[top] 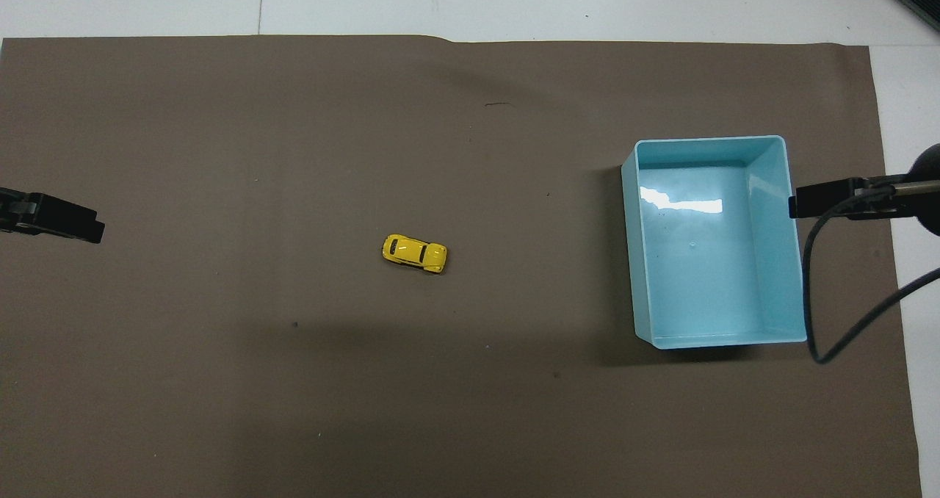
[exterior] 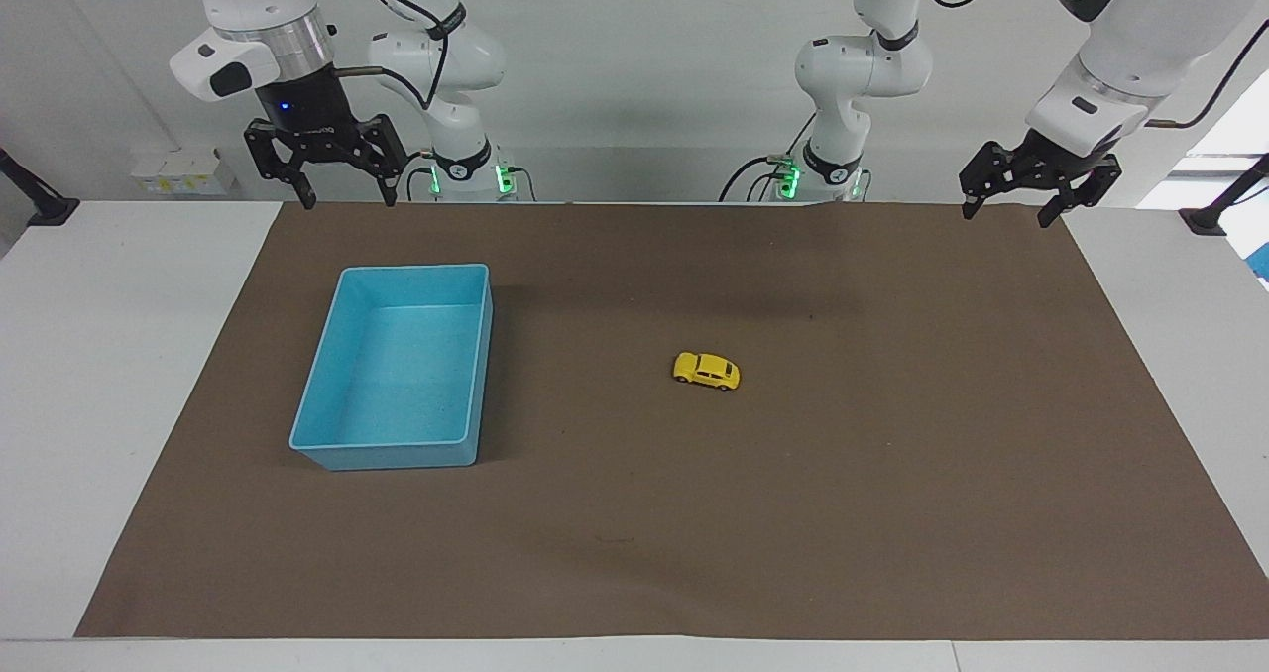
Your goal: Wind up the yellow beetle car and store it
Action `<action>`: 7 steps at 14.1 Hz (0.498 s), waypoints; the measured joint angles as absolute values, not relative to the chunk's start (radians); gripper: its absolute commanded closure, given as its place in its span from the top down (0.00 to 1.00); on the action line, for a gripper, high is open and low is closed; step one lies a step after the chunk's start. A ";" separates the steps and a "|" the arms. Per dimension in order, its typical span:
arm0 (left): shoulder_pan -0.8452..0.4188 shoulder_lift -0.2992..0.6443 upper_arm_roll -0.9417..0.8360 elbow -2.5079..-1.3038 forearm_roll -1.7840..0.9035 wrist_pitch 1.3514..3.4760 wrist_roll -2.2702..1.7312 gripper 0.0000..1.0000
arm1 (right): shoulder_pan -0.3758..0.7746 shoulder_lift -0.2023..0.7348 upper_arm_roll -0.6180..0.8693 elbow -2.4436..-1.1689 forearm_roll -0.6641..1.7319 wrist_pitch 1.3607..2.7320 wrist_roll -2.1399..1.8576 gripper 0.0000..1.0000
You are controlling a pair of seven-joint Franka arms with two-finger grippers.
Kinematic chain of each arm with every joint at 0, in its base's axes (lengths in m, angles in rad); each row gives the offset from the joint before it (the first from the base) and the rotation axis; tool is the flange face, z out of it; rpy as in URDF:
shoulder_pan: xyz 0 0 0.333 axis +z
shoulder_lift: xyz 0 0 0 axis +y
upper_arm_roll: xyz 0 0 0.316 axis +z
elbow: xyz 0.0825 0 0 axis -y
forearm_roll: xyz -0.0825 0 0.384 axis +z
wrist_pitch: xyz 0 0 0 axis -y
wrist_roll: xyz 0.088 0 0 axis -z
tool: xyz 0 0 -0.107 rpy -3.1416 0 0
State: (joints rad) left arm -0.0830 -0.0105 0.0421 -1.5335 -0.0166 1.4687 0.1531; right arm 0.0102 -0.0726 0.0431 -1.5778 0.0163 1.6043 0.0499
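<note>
The yellow beetle car (exterior: 707, 371) stands on its wheels near the middle of the brown mat (exterior: 892, 513), apart from both grippers. It also shows in the overhead view (top: 414, 253). The blue bin (exterior: 416, 269) is empty and sits toward the right arm's end of the table, beside the car; in the overhead view its rim (top: 709, 140) shows. My right gripper (exterior: 349, 199) hangs open and empty, raised over the mat's right-arm end by the bin. My left gripper (exterior: 1006, 214) hangs open and empty, raised over the mat's left-arm end.
The mat covers most of the white table (exterior: 119, 375). Only the tips of the left gripper (top: 92, 230) and right gripper (top: 797, 204) show in the overhead view. A black cable (top: 811, 300) loops from the right arm beside the bin.
</note>
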 measured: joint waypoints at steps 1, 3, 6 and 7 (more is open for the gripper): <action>-0.083 -0.011 0.042 -1.533 -0.017 1.469 0.154 1.00 | 0.010 -0.073 0.043 -1.578 0.015 1.604 0.050 1.00; -0.083 -0.014 0.042 -1.533 -0.017 1.469 0.155 1.00 | 0.010 -0.073 0.043 -1.578 0.014 1.604 0.050 1.00; -0.083 -0.014 0.042 -1.533 -0.017 1.470 0.155 1.00 | 0.009 -0.073 0.031 -1.578 0.014 1.604 0.050 1.00; -0.083 -0.014 0.041 -1.533 -0.017 1.470 0.156 1.00 | 0.008 -0.073 0.027 -1.578 0.014 1.604 0.050 1.00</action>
